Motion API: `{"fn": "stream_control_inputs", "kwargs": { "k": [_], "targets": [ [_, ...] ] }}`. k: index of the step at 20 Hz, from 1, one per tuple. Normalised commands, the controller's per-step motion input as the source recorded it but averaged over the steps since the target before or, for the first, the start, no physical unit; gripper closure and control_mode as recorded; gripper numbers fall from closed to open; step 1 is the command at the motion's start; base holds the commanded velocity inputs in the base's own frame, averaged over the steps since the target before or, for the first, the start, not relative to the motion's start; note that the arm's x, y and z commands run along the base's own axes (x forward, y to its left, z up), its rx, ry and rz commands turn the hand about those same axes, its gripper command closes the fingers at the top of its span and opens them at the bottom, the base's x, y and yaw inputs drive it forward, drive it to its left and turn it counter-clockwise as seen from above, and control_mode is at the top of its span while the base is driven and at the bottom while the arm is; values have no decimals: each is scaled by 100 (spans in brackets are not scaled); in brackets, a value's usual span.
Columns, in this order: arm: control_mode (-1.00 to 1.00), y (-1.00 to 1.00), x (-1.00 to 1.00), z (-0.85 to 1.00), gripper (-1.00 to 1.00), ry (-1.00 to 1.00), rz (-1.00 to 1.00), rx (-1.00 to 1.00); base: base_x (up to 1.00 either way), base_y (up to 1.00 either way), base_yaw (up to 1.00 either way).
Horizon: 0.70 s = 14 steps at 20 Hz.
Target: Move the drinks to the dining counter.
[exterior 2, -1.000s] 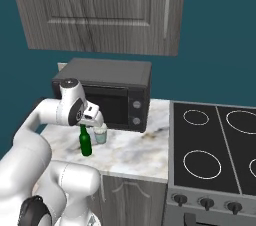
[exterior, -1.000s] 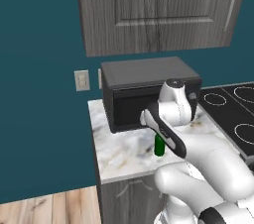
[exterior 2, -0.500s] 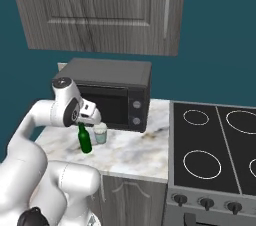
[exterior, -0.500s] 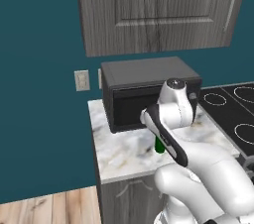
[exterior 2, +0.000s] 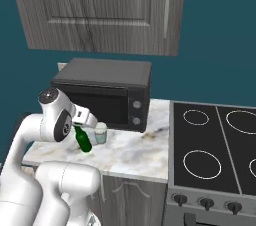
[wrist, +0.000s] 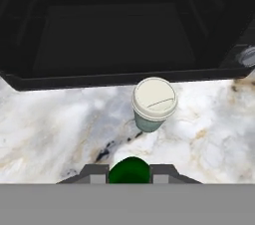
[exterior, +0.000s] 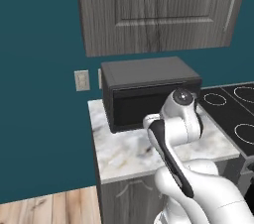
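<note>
My gripper (exterior 2: pixel 78 127) is shut on the neck of the small dark-green bottle (exterior 2: pixel 84 141), one of the drinks. The bottle leans a little, with its base low over the small marble worktop (exterior 2: pixel 135 152); I cannot tell whether it still touches. In the hand view the green bottle (wrist: pixel 129 171) sits between the two grey fingertips (wrist: pixel 95 173) of the gripper (wrist: pixel 129 174). The dining counter is out of view.
A small white lidded cup (exterior 2: pixel 101 132) (wrist: pixel 154 103) stands right beside the bottle, in front of the black microwave (exterior 2: pixel 107 92) (exterior: pixel 149 89). A black stove top (exterior 2: pixel 215 145) lies to the right. Grey wall cabinets (exterior 2: pixel 100 10) hang above.
The arm has swung slightly, with the bottle in its grip. The bottle now leans more and is hidden behind the arm in the left base view. The cup has not moved.
</note>
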Motion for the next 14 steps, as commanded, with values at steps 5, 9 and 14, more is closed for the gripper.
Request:
{"fn": "stream_control_inputs", "kwargs": {
  "k": [5, 9, 14],
  "targets": [
    [-100, 0, -44, 73, 100, -1, 0, 0, 0, 0, 0],
    [-100, 0, -41, 70, 100, 3, 0, 3, 0, 0, 0],
    [-100, 0, -49, 64, 100, 6, 0, 3, 0, 0, 0]
  ]
}}
